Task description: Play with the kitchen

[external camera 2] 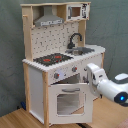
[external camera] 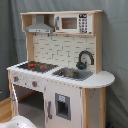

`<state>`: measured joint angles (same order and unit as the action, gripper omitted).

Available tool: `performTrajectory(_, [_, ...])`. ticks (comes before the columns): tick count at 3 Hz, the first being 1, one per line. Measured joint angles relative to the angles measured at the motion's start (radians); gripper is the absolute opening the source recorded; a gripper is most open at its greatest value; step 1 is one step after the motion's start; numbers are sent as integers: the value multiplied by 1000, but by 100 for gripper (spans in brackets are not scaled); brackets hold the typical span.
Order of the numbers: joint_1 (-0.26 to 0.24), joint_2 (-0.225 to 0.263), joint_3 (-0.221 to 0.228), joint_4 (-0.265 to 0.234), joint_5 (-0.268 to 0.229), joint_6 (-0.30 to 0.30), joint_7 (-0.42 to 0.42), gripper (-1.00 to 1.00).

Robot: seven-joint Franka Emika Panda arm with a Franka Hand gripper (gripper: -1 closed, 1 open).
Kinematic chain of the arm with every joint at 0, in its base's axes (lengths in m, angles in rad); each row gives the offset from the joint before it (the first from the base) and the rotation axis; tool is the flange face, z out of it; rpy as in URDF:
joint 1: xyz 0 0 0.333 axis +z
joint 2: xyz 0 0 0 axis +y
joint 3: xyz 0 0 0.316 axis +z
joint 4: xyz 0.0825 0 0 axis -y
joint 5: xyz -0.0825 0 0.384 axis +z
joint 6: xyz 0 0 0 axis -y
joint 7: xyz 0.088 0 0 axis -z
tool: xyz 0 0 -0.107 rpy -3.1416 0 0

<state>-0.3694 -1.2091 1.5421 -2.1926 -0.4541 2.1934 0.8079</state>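
The kitchen is a tall white and light-wood toy with a black-red hob, a steel sink, a black faucet and a grey hood. In the second exterior view its windowed oven door stands partly swung out below the hob. My white arm reaches in from the second exterior view's right. My gripper is close to the oven's upper right corner, by the knob panel. A white part of the arm shows at the bottom left of the first exterior view.
A grey curtain hangs behind the kitchen. The toy stands on a wooden floor. A rounded counter end juts out beside the sink. A microwave sits on the top shelf.
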Motion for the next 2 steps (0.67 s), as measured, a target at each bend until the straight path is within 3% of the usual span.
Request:
performTrajectory(1, [28, 0, -67, 3, -6, 0, -108, 100])
performTrajectory(2, [44, 0, -107, 5, -10, -1, -207, 100])
